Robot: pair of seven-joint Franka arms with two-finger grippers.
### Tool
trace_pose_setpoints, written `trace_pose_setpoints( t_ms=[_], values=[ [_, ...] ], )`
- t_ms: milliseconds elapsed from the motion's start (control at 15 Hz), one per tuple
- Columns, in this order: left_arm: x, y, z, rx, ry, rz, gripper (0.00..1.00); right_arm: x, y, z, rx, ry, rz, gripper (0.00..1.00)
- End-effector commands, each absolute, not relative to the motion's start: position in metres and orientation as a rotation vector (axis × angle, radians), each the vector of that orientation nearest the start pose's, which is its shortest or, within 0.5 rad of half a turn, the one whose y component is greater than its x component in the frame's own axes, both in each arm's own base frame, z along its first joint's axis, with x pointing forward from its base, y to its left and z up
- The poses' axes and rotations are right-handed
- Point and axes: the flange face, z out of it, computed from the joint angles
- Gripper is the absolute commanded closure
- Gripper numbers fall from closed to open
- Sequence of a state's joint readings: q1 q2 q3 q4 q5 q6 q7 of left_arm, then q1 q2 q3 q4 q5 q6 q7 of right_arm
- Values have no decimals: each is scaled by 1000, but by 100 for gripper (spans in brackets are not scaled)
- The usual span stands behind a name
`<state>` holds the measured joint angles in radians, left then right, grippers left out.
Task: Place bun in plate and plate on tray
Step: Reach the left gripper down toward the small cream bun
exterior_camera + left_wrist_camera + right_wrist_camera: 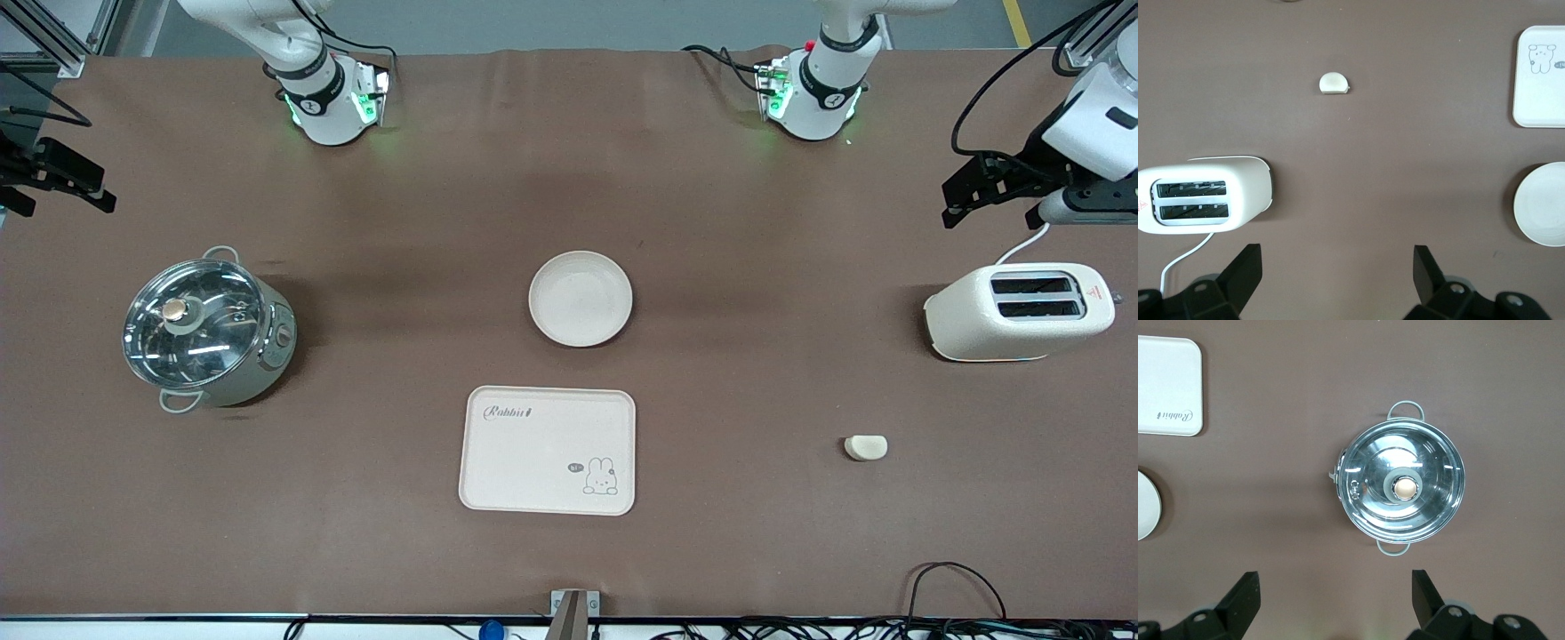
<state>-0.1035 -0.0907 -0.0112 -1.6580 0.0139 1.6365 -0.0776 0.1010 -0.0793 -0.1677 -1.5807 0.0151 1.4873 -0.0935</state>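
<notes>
Both grippers hang in the air with their black fingers spread wide apart and nothing between them, each arm waiting at its own end of the table. Going across the front view, the right gripper [53,182] hovers over the brown table [765,293] at the right arm's end, above the table just beside a round steel pot with a glass lid and two loop handles [206,331]. Toward the middle, well apart from both grippers, a round shallow cream-beige plate [581,298] lies empty, and a cream rectangular tray with "Rabbit" lettering and a cartoon rabbit [548,450] sits nearer the front camera than the plate, apart from it. The small cream-white oblong bun [865,447] lies alone on the table, nearer the front camera than a cream two-slot toaster [1018,311]. The left gripper [996,191] hovers above the table just beside that toaster, at the left arm's end.
</notes>
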Motion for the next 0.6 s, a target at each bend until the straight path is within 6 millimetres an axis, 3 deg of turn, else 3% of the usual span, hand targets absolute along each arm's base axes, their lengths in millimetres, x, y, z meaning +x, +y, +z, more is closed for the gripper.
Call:
trace_pose_setpoints(
  t_ms=[0, 133, 267, 400, 533],
  values=[
    [540, -59, 643, -3138, 74, -54, 0, 510, -35, 659, -3127, -54, 5, 0],
    [540, -60, 645, -3126, 52, -62, 0, 510, -33, 659, -3125, -54, 7, 0],
    [544, -56, 634, -3116, 64, -30, 0, 510, -31, 662, -3121, -62, -3, 0],
    [566, -41, 595, -3101, 33, 74, 0, 512, -23, 662, -3117, -76, -10, 0],
    [596, -49, 541, -3092, 49, 147, 0, 514, -18, 662, -3116, -95, -19, 0]
  ],
)
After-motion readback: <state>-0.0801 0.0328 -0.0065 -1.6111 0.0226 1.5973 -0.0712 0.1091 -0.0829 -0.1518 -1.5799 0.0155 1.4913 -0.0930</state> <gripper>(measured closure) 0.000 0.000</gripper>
